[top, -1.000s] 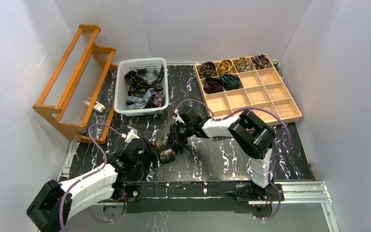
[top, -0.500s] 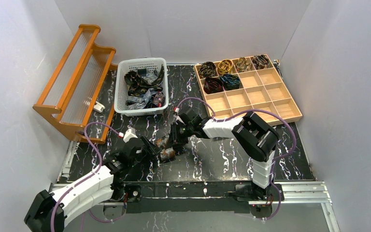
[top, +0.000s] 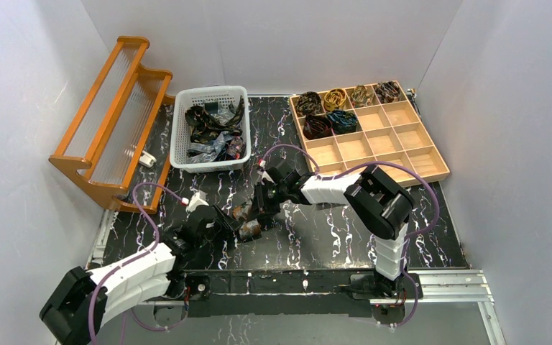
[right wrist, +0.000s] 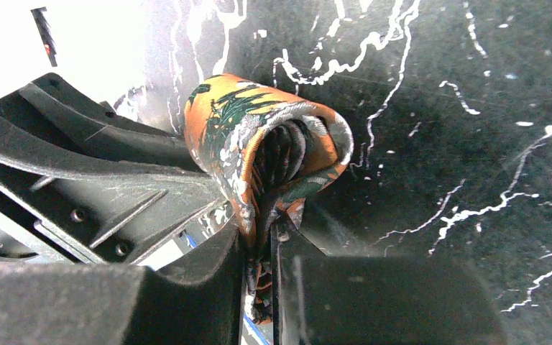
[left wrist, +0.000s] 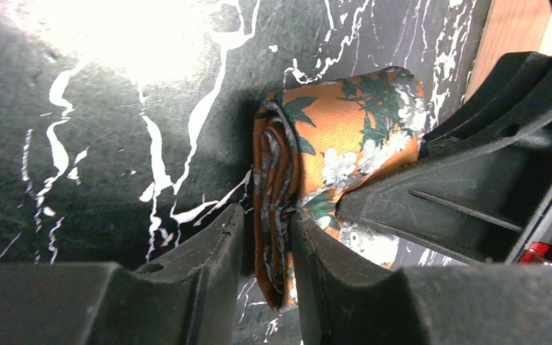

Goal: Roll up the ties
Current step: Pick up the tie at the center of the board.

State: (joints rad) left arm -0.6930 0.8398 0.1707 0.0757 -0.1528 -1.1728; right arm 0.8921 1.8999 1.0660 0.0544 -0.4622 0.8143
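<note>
— L arm's (top: pixel 133 273) elbow shifted a bit since a sec ago; orange tie (left wrist: pixel 345 122) stayed put.
— Where's it at?
— Rolled up, on the table (top: pixel 330 233), near the front edge. R claw (right wrist: pixel 259 248) clamped on it, L claw still closing around it.

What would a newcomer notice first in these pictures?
The left gripper is closing around, and the right gripper pinches, one rolled orange floral tie near the front of the black table. At far right, a wooden tray holds six rolled ties; a white basket holds loose ties.
</note>
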